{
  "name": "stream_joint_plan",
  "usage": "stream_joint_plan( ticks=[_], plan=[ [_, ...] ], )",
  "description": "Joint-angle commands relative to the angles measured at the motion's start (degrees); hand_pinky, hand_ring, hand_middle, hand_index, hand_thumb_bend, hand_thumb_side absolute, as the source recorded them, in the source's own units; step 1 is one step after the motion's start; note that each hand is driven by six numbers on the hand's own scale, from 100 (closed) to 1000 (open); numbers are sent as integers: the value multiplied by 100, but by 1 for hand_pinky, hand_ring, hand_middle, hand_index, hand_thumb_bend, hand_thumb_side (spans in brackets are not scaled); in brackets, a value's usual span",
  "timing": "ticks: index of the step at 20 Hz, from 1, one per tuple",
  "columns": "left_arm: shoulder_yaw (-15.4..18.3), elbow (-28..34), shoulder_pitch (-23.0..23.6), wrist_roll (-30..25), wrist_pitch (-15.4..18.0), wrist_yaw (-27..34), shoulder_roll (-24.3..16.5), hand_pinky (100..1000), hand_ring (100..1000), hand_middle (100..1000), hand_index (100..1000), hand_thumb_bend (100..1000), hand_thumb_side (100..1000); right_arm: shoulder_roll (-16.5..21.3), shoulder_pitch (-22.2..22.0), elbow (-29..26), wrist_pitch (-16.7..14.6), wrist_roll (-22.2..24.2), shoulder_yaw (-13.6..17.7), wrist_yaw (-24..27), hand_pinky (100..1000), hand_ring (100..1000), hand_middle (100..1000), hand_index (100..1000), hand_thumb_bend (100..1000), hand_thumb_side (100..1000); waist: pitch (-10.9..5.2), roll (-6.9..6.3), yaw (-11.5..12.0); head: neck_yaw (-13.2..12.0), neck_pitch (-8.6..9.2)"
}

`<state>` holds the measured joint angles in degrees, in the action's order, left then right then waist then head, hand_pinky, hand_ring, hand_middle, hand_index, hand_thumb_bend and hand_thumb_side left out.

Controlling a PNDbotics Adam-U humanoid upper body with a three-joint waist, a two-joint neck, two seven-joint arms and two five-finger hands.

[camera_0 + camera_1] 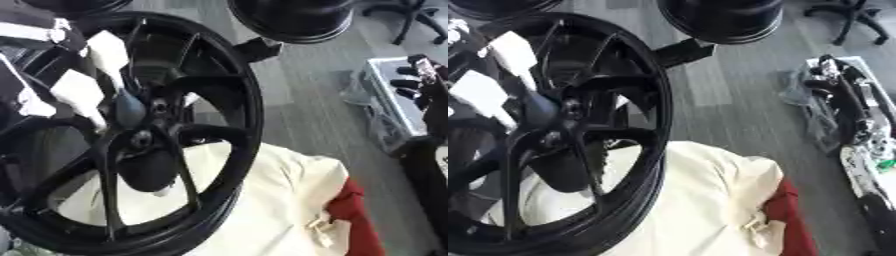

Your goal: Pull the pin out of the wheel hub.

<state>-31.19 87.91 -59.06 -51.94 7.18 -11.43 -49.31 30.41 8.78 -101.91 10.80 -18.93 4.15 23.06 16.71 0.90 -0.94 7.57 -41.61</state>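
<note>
A large black spoked wheel [131, 135] stands tilted across the left half of the view, its hub [144, 137] near the middle of the spokes. My left hand [83, 90], black with white patches, comes in from the upper left and lies over the spokes right at the hub. A blue-grey rounded piece [129, 107] shows just above the hub, against the hand; I cannot make out whether it is the pin. My right hand [418, 82] hovers at the right edge, far from the wheel, fingers relaxed and holding nothing.
The wheel rests on a cream cloth [271, 200] with a red cloth [359, 220] beside it. A second black wheel [293, 20] lies at the top. A silver case [394, 105] and a chair base [411, 17] stand on the grey floor at right.
</note>
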Motion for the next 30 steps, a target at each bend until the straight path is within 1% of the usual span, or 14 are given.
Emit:
stream_joint_plan(
  ticks=[1,3,4,5,7,10,18,30],
  plan=[
    [149,72,-117,-2,3,1,-85,707,541,449,325,151,100,79,29,-32,-10,1,48,-5,853,722,714,823,100,636,-84,4,3,-20,83],
    [173,92,-127,-2,-27,21,-85,705,539,438,296,140,100,79,29,-31,-11,2,50,-5,853,722,714,823,100,636,-86,2,4,-26,87],
    [193,103,-132,-2,-45,37,-84,705,539,438,296,140,100,78,30,-30,-11,4,49,-5,853,722,714,823,100,636,-88,2,5,-27,88],
    [216,111,-137,-2,-65,49,-84,703,536,423,266,134,100,77,29,-27,-10,6,49,-6,853,722,714,823,100,637,-90,1,6,-26,88],
    [248,121,-141,-2,-103,74,-85,701,535,412,239,135,100,75,24,-23,-11,6,51,-9,853,722,714,823,100,636,-93,1,8,-25,90],
    [270,139,-144,-2,-143,104,-84,699,533,406,212,127,100,77,24,-24,-13,7,54,-10,853,722,714,823,100,634,-96,6,5,-26,91],
    [474,259,-172,-2,-325,344,-103,696,528,398,202,120,100,86,16,-23,-14,11,57,-11,853,721,713,823,100,631,-112,11,21,-36,62],
    [1004,574,-126,-2,-551,732,-228,693,519,387,196,108,100,105,-2,-25,-17,11,65,-10,854,722,714,823,100,627,-164,11,52,-9,10]
  ],
)
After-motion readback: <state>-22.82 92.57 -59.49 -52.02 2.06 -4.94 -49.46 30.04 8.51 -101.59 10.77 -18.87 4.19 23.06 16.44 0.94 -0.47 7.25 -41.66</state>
